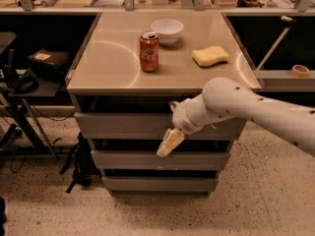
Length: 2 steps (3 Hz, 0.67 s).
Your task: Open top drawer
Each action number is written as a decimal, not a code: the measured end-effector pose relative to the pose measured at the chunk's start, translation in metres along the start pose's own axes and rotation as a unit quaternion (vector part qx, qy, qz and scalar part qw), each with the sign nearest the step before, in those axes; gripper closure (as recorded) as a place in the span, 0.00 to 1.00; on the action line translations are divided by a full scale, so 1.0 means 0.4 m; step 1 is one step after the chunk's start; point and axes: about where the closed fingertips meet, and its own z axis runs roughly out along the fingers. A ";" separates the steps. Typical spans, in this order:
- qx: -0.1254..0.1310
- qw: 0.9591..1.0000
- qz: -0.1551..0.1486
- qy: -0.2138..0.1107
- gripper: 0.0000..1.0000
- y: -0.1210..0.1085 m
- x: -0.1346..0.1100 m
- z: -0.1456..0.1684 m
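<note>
You see the cream gripper [169,143] against the grey top drawer [123,125]; above it, a red can [149,51] and a yellow sponge [210,56].

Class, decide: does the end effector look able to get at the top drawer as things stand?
Probably yes: the end effector hangs right in front of the top drawer, near its lower edge, with nothing visible between them.

Three grey flat drawer fronts [123,124] are counted, one red soda can [149,53], one white bowl [167,31], one yellow sponge [210,56] — and one cream gripper [169,144], before the drawers.
</note>
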 end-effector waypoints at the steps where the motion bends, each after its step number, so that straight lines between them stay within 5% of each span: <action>1: 0.013 0.999 0.024 0.042 0.00 -0.017 0.100 0.070; 2: 0.018 0.998 0.031 0.050 0.00 -0.024 0.110 0.068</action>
